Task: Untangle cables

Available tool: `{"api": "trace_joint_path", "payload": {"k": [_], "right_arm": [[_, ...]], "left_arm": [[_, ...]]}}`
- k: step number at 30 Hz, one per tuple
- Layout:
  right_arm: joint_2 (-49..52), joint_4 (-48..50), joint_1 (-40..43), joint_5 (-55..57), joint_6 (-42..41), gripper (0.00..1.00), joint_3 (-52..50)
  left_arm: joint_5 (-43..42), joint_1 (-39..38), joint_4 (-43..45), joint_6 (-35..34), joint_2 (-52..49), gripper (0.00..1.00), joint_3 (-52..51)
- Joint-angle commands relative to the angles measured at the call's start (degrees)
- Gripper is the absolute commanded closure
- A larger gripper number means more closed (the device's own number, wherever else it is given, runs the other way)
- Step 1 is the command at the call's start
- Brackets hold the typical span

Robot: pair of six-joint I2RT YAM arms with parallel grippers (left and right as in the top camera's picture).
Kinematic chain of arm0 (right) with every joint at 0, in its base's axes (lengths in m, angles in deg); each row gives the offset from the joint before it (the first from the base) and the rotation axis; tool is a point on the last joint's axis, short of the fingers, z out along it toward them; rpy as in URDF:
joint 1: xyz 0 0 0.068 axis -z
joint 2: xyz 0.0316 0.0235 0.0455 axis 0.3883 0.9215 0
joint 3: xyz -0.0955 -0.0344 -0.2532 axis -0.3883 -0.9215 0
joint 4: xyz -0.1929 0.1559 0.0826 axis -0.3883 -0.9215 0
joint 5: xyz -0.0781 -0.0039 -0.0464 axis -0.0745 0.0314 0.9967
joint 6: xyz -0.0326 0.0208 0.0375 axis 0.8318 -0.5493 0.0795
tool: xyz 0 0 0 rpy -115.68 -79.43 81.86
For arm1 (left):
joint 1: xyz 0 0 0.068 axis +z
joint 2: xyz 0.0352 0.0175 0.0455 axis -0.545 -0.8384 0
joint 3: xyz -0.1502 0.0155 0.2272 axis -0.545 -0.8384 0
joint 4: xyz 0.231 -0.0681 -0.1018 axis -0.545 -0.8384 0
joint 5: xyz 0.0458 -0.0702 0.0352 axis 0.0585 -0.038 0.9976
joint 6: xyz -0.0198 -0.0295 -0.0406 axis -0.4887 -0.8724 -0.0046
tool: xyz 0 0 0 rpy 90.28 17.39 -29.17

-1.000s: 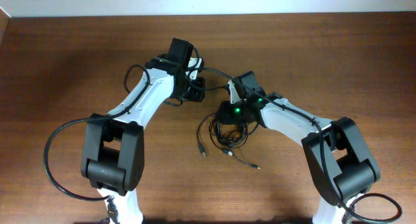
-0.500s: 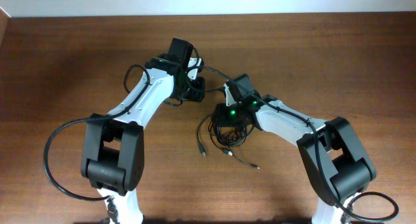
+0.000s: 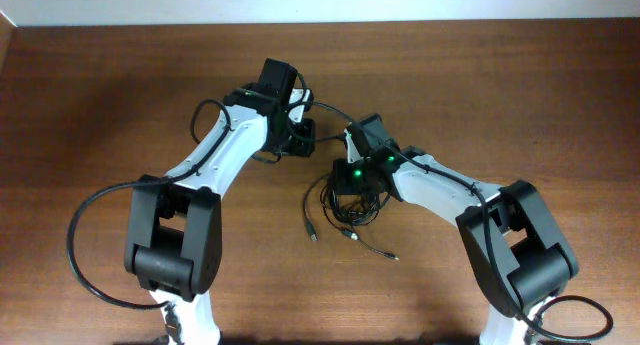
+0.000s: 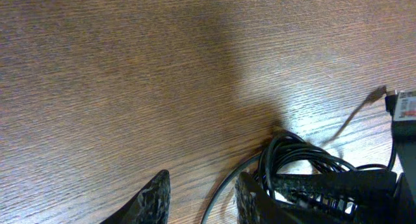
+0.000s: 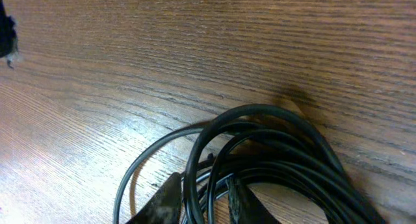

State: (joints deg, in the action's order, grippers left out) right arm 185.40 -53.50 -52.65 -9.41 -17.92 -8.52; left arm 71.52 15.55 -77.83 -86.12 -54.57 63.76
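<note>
Quick look at the tangle rn. The cables [image 3: 347,207] are sitting in one bunched coil near the middle of the table [image 3: 520,95], right under the right arm's wrist, w/ loose plug ends [image 3: 312,235] trailing out toward the robot's base side.

The right gripper [image 5: 203,185] is hanging low over the coil w/ a few strands running btwn its fingers. Looks like it's going for a pinch, but I can't tell if it's actually biting down or just straddling them. The left gripper [image 4: 201,180] is hovering just beside the coil, fingers apart, one strand curving on the table below w/o being squeezed afaict.

My guess on why: one side is anchoring the bundle while the other is lining up to pull a single cord free, so they're crowding in close to each other. Nothing's separated yet imo, so the job is barely getting going.

Surface is showing dark brown wood grain w/ a bit of glare, so the thin black cords are standing out fine. Room-wise, only a pale strip [image 3: 300,0] is showing along the far edge, prob wall or floor, can't say.
</note>
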Motion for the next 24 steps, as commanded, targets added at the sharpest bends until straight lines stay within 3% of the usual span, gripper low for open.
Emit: {"api": "trace_joint_path", "payload": {"k": [1, 2, 4, 10, 14, 18, 20, 24], "right_arm": [[-0.6, 0.1, 2.2, -7.4, 0.4, 0.70, 0.3], [-0.9, 0.4, 2.7, -8.2, 0.4, 0.69, 0.3], [-0.8, 0.4, 2.8, -7.8, 0.7, 0.57, 0.2], [-0.8, 1.4, 2.7, -7.8, 2.0, 0.50, 0.1], [-0.8, 3.8, 2.9, -7.9, 2.8, 0.50, 0.1], [-0.8, 1.9, 1.3, -7.8, 2.8, 0.61, 0.0], [-0.8, 1.9, 1.0, -6.7, 2.8, 0.76, 0.0], [-0.8, 1.9, 0.9, -6.1, 2.8, 0.81, 0.0]], "left_arm": [[-0.3, 0.0, 0.1, -0.1, -0.7, 0.66, 0.5], [-0.3, 0.0, 0.1, -0.1, -0.7, 0.66, 0.5], [-0.3, 0.0, 0.2, -0.1, -0.7, 0.66, 0.5], [-0.3, 0.0, 0.2, -0.1, -0.7, 0.66, 0.5], [-0.3, 0.0, 0.1, -0.1, -0.7, 0.66, 0.5], [-0.3, 0.0, 0.1, -0.1, -0.7, 0.65, 0.5], [-0.3, 0.0, 0.1, -0.1, -0.7, 0.65, 0.5], [-0.3, 0.0, 0.1, -0.1, -0.7, 0.65, 0.5]]}}
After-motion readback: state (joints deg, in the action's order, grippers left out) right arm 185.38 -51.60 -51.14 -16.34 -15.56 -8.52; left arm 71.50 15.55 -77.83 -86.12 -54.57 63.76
